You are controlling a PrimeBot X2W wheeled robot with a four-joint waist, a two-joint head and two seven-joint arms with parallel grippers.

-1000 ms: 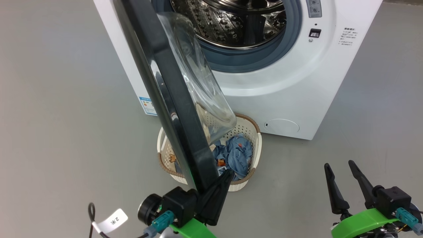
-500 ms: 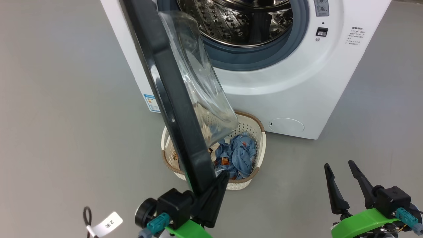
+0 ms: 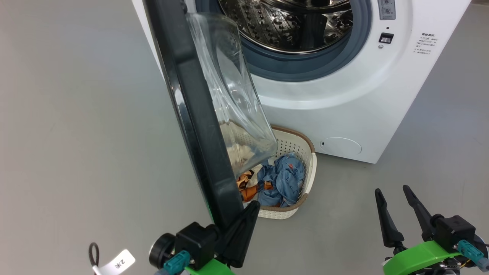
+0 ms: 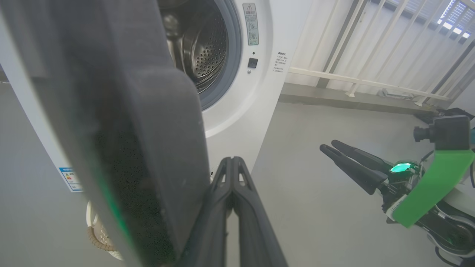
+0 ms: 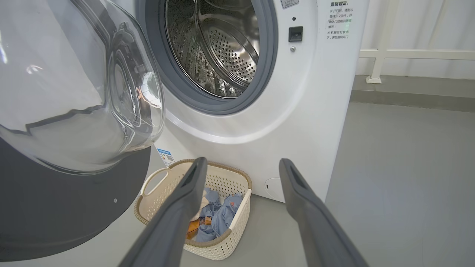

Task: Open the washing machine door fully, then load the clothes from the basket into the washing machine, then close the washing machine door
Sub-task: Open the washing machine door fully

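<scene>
The washing machine (image 3: 344, 95) stands with its steel drum (image 3: 290, 26) exposed. The washing machine door (image 3: 191, 114) is swung out toward me, edge-on, its glass bowl (image 3: 229, 95) facing the machine. My left gripper (image 3: 252, 206) is shut with nothing between its fingers, and they lean on the inner side of the door's lower black rim (image 4: 130, 129). Below the door sits the basket (image 3: 311, 160), partly hidden by it. The clothes lie inside: a light blue garment (image 3: 284, 179) and a cream and orange one (image 3: 246, 183). My right gripper (image 3: 391, 190) hovers open at the lower right, away from everything.
Bare grey floor lies left and right of the machine. A white railing (image 4: 371, 55) on a low kerb runs behind, to the right. A cable with a white tag (image 3: 114, 263) hangs by my left arm. The machine carries a blue label (image 5: 165, 157) at its lower corner.
The head camera has shifted. The door has swung a little wider from the machine with my left gripper against it, baring more of the basket. The right gripper has stayed put.
</scene>
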